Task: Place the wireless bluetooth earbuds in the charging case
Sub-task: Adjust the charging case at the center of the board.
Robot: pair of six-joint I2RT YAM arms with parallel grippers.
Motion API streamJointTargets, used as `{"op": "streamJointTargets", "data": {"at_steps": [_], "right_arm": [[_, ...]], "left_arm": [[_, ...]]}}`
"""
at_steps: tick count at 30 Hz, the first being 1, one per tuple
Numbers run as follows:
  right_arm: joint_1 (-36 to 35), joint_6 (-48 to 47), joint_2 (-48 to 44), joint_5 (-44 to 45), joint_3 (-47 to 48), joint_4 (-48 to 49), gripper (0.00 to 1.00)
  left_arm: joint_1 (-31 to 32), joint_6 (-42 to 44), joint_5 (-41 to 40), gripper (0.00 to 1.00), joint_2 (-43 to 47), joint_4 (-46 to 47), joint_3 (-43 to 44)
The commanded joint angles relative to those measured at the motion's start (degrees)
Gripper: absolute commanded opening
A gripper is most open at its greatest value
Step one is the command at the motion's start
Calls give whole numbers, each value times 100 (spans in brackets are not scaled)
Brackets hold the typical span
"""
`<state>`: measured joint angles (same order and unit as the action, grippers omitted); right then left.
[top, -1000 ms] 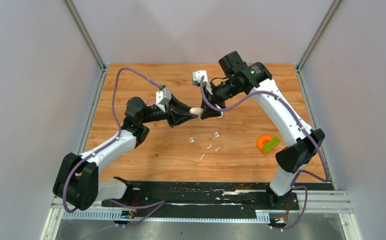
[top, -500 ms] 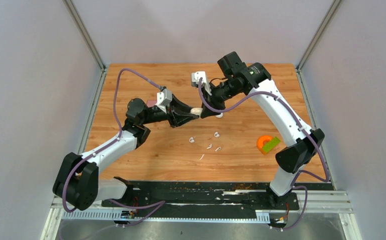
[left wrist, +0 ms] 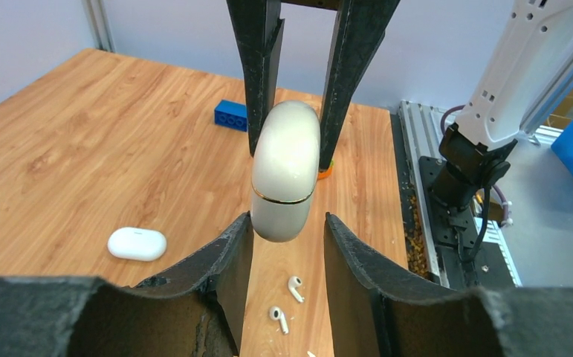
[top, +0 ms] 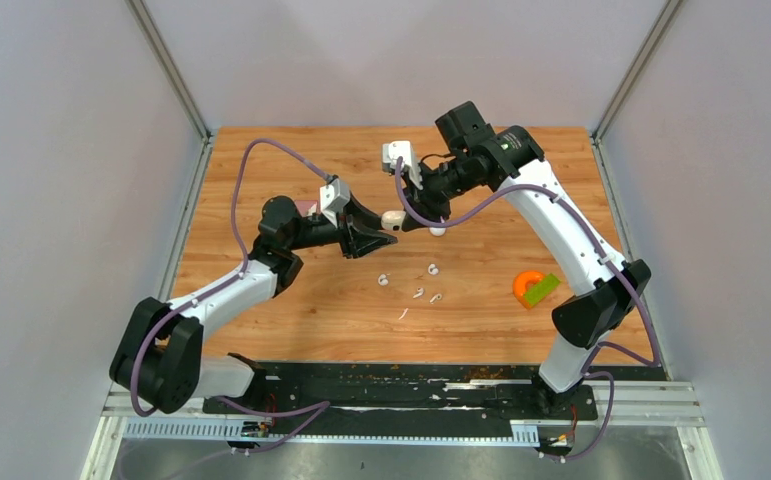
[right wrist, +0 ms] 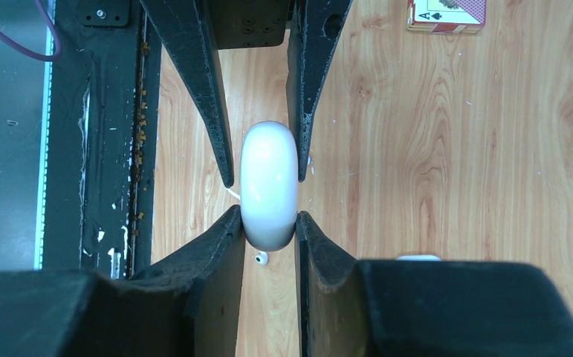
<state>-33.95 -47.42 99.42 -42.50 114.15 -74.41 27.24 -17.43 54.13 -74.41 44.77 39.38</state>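
Note:
A closed white charging case [left wrist: 285,171] hangs in the air above the table middle. My right gripper [right wrist: 267,216] is shut on it, both pads pressed to its sides; it also shows in the top view [top: 393,217]. My left gripper [left wrist: 287,223] is open, its fingers standing on either side of the case's other end, with gaps. Several tiny white earbuds lie on the wood below: two in the left wrist view [left wrist: 295,288] [left wrist: 279,319], more in the top view [top: 383,280] [top: 432,268] [top: 418,293].
A second white case [left wrist: 137,244] lies shut on the table, also in the top view [top: 438,231]. A blue brick [left wrist: 231,115], a card box [right wrist: 447,15], an orange-and-green object [top: 534,287] and a thin white sliver [top: 403,313] lie about.
My left gripper has opened and let go of the case. The right gripper keeps hold of it and has stayed at about the same height.

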Motion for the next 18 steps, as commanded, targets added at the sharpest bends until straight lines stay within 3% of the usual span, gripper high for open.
{"op": "streamJointTargets", "data": {"at_steps": [1,8,18], "right_arm": [[-37,59,-181,42,90,298,4],[-69,84,-135,58,43,291,4],[-113,75,-142,109,-45,296,5]], "left_arm": [[9,68,45,48,-42,154,167],[22,-61,-64,52,-62,239,182],[53,-195,-148,49,-114,304,249]]}}
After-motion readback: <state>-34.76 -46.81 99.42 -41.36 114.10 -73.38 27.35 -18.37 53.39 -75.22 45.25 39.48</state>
